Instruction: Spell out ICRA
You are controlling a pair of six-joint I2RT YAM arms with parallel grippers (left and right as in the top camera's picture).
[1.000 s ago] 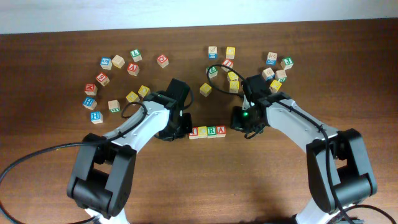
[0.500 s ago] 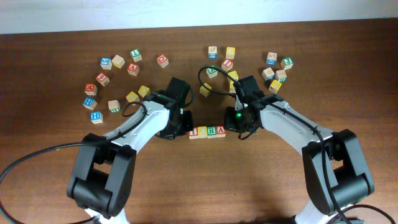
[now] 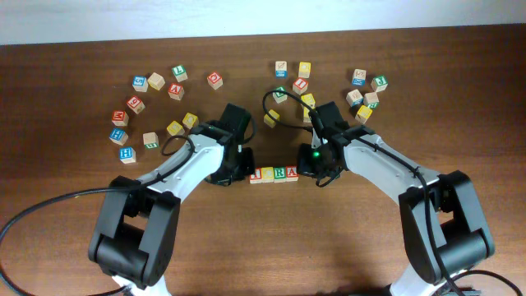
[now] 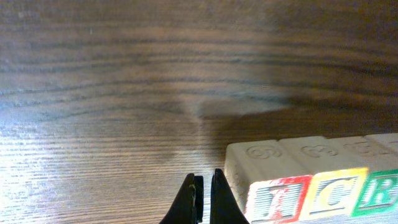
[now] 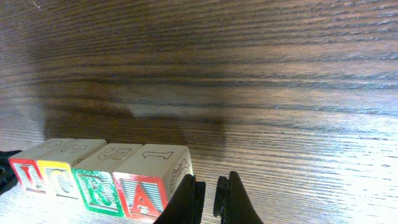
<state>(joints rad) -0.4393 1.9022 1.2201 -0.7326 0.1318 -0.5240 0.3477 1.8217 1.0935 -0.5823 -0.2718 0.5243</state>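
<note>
Two arms reach in from the near edge of the table (image 3: 271,247) and meet at its middle, one at each end of a short line of cubes. The left gripper (image 4: 202,188) has its fingers drawn almost together, only a thin slit between them, with nothing in its hold. Its tips sit low, just beside the I cube (image 4: 273,199); whether they touch it I cannot tell. The right gripper (image 5: 210,190) is the same, nearly pinched closed and empty, low beside the A cube (image 5: 146,194) with what looks like a sliver of space between.

Between them the ICRA row (image 3: 273,173) lies flat on the wood, side against side: red I, yellow C (image 5: 56,178), green R (image 5: 96,186), red A, reading left to right with the printed faces turned up. To my eye the word is spelled. The narrowed fingers at either end look placed to nudge the line straight and tight, not to pick anything up, since a closed tip makes a blunt pusher.

No tray or box is in view; every cube rests directly on the table.

Farther back, well apart from the row, the loose cubes (image 3: 156,81) lie scattered in two rough groups, left and right.
</note>
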